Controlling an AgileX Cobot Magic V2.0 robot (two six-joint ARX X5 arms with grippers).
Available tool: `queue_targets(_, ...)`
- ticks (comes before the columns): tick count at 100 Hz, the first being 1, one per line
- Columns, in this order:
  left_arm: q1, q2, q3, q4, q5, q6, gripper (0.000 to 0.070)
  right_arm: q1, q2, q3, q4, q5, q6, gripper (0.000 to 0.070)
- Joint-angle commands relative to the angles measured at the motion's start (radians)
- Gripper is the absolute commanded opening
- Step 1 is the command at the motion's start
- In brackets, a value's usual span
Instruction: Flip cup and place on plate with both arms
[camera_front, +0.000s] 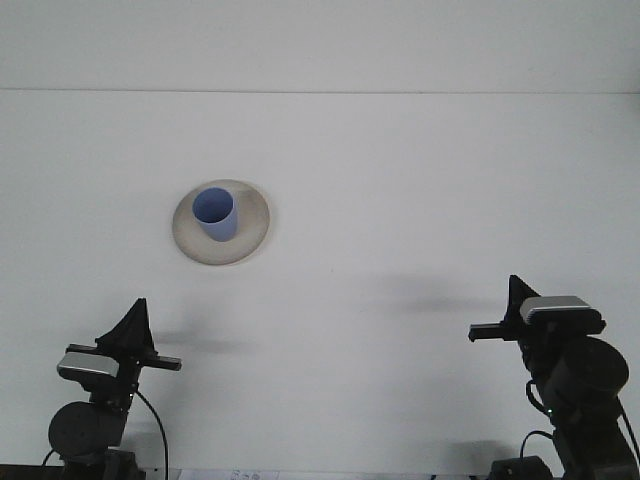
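Standing mouth-up on beige plate (256, 232): blue cup (215, 214). Left gripper (133, 330), right gripper (512, 312) parked well clear; jaw state indiscernible. Avoid disturbing placement.

Black arms (585, 385), silver wrist cameras (561, 307), black cables (155, 425)

Both arms are cut off by the bottom edge, so only their upper parts show. The left gripper (135, 318) and right gripper (512, 300) appear as dark silhouettes, too small to tell their fingers apart. The cup (214, 213) hides part of the plate (254, 222) beneath it.
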Motion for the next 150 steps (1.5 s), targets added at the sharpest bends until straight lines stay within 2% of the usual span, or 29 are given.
queue_targets(1, 0.000, -0.002, -0.019, 0.011, 0.007, 0.016, 0.0013, 0.002, -0.026, -0.034, 0.054, 0.004, 0.009, 0.0000)
queue_targets(29, 0.000, -0.002, -0.019, 0.011, 0.007, 0.016, 0.0013, 0.001, -0.272, -0.362, 0.451, 0.007, 0.009, 0.0000)
queue_targets(55, 0.000, -0.002, -0.019, 0.011, 0.007, 0.016, 0.0014, 0.001, -0.514, -0.555, 0.490, 0.007, 0.010, 0.0000)
queue_targets(80, 0.000, 0.000, -0.019, 0.010, 0.007, 0.016, 0.0013, -0.002, -0.506, -0.672, 0.634, 0.007, 0.011, 0.0000)
queue_targets(150, 0.000, 0.000, -0.018, 0.011, 0.008, 0.016, 0.0013, -0.005, -0.506, -0.668, 0.602, 0.007, 0.008, 0.0000)
